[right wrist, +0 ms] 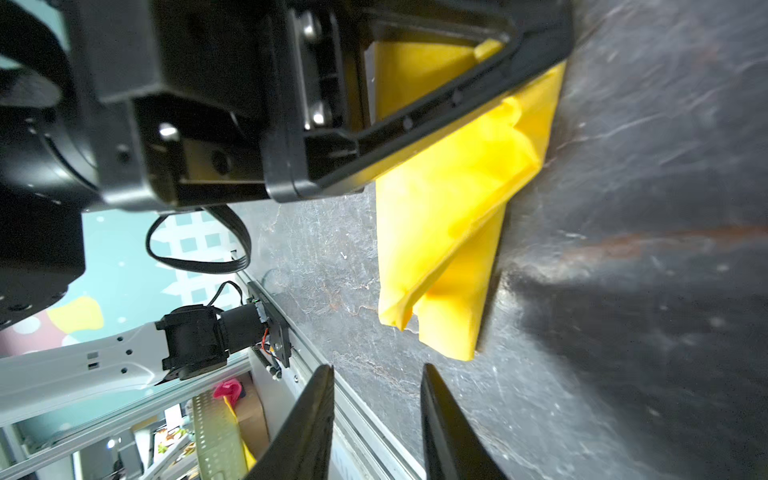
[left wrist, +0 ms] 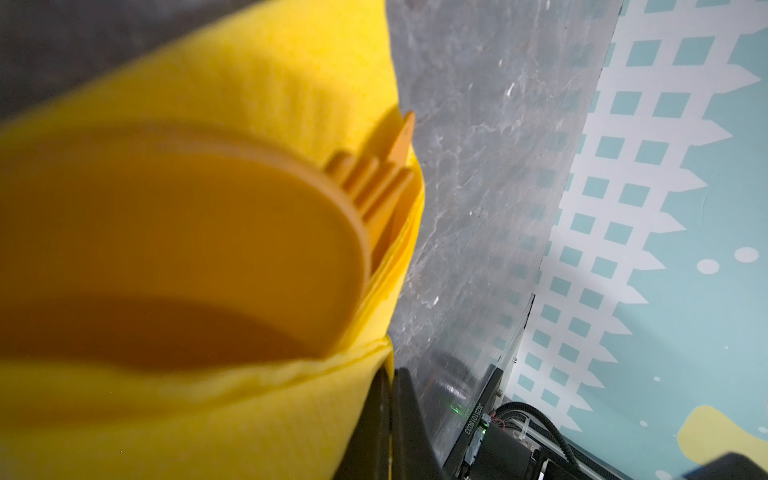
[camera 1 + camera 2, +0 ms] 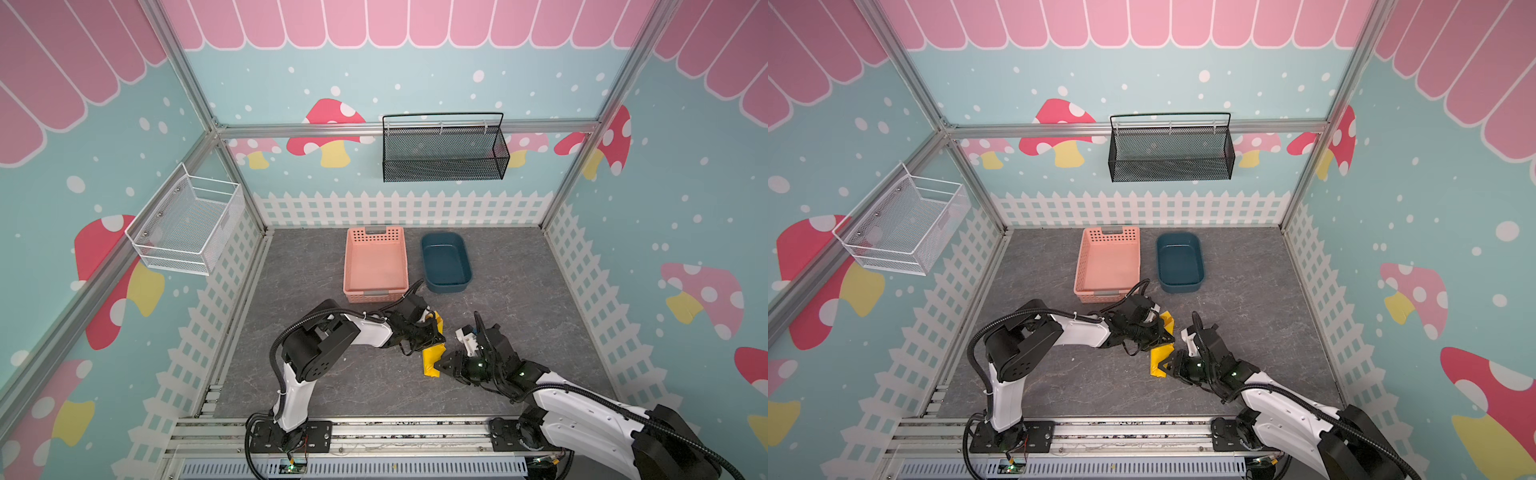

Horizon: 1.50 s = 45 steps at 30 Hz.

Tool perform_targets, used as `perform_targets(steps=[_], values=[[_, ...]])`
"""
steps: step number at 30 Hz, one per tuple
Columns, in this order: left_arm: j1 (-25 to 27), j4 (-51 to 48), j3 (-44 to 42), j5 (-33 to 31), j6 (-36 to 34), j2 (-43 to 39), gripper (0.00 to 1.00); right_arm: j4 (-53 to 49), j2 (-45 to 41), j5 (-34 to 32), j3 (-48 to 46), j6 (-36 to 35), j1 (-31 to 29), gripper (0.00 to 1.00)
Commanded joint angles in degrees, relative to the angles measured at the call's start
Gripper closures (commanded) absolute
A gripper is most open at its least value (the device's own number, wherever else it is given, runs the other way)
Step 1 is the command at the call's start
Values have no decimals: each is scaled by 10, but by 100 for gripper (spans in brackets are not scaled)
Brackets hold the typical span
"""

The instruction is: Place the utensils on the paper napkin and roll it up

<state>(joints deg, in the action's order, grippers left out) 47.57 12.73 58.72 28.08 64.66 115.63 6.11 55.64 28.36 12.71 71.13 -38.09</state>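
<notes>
Left gripper (image 3: 437,337) pinches the paper napkin (image 3: 428,358), lying twelve to six. Right gripper (image 3: 437,367), a little open and empty, sits at its six o'clock.

From above, my left arm (image 3: 299,374) stands up from its base at seven o'clock, folds at the elbow and lays its forearm out toward three o'clock. The left claw (image 3: 438,337) sits at the middle, jaws pressed together on the paper napkin (image 3: 430,361). My right arm (image 3: 582,407) comes in from five o'clock and stretches toward ten, wrist tipped down. The right claw (image 3: 438,366) faces nine o'clock, just at six o'clock of the left claw. Its jaws stand apart, tips just short of the napkin's end.
</notes>
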Motion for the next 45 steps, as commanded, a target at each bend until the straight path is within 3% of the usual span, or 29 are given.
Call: perform_targets(steps=[1,13,23,27,32,45], values=[[-6,-31,-15,-26,-6,6,100,78,24,23,-9,44,4,63],[-10,-24,-22,-24,-6,3,100,107,112,26,15,27,13,74],[-18,-14,-37,-28,-4,-6,100,99,100,18,2,30,13,97],[-17,-11,-38,-26,-1,-4,100,99,98,15,7,29,12,97],[-18,-10,-38,-26,-2,-5,100,99,113,19,23,22,12,78],[-18,-8,-39,-25,0,-4,100,90,140,14,33,10,12,80]])
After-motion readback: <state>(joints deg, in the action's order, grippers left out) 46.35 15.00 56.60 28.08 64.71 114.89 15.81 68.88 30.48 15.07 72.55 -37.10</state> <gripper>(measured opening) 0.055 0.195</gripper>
